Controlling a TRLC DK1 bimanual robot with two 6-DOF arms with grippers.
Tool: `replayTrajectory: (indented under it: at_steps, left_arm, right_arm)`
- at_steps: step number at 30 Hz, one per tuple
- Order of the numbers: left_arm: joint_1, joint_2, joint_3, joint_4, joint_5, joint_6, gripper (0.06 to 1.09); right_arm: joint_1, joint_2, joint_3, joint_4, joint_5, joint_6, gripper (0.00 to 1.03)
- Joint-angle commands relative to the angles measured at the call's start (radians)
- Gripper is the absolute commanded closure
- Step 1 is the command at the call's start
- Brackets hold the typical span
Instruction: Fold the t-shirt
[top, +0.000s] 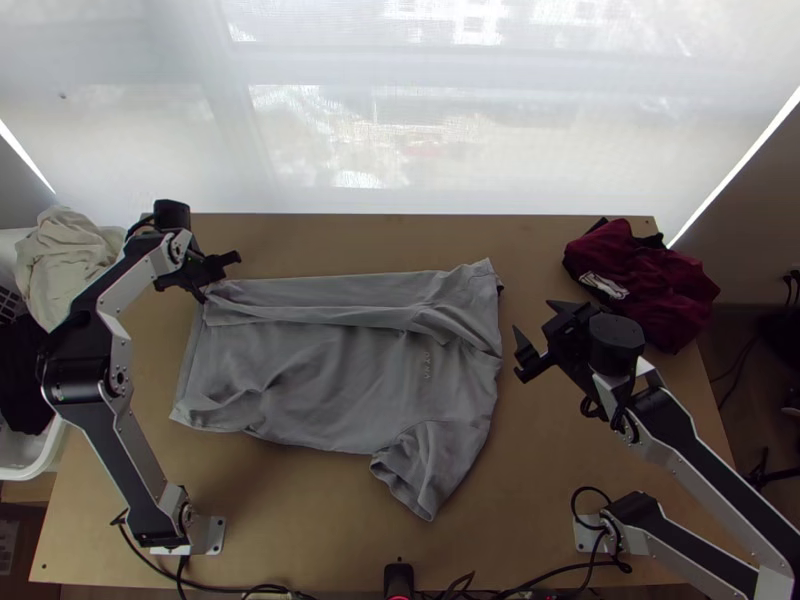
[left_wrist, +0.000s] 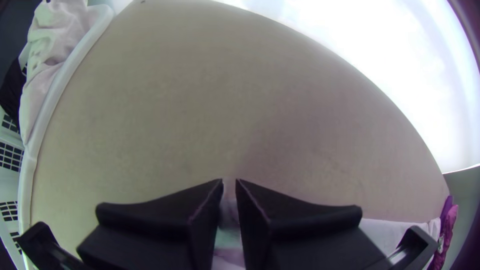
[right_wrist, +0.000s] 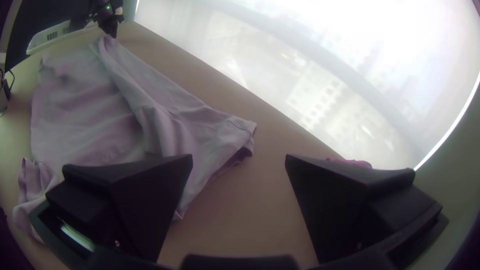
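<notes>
Find the grey t-shirt (top: 330, 370) spread across the middle of the table (top: 545, 470), hem towards the left edge, with a long strip folded in along its far side. See the left gripper (left_wrist: 229, 181) closed on cloth at the far hem corner, and the right gripper (right_wrist: 239, 157) wide apart, empty, just beside the collar end. Expect light, limp fabric (likely to wrinkle rather than slip). Pinch the far sleeve (top: 470, 290) at the shoulder, through every layer, then pull gently against the hem to flatten creases.
</notes>
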Motion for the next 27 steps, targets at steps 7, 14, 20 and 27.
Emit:
replayTrajectory:
  at_steps: [7,14,20,27]
  left_arm:
    - [-0.011,0.112,0.194,0.020,-0.049,0.006,1.00]
    - [-0.006,0.182,0.270,0.037,-0.067,0.032,0.65]
    - [0.015,0.089,0.267,-0.159,-0.066,0.055,0.18]
    - [0.021,-0.233,0.059,-0.475,0.033,0.180,0.16]
  right_arm:
    - [0.007,-0.012,-0.010,-0.007,-0.001,-0.006,0.17]
    - [0.032,-0.012,-0.004,-0.019,-0.002,-0.006,0.17]
    - [0.041,-0.012,0.012,-0.019,-0.001,-0.015,0.17]
    - [0.084,-0.015,0.016,-0.013,-0.001,-0.014,0.17]
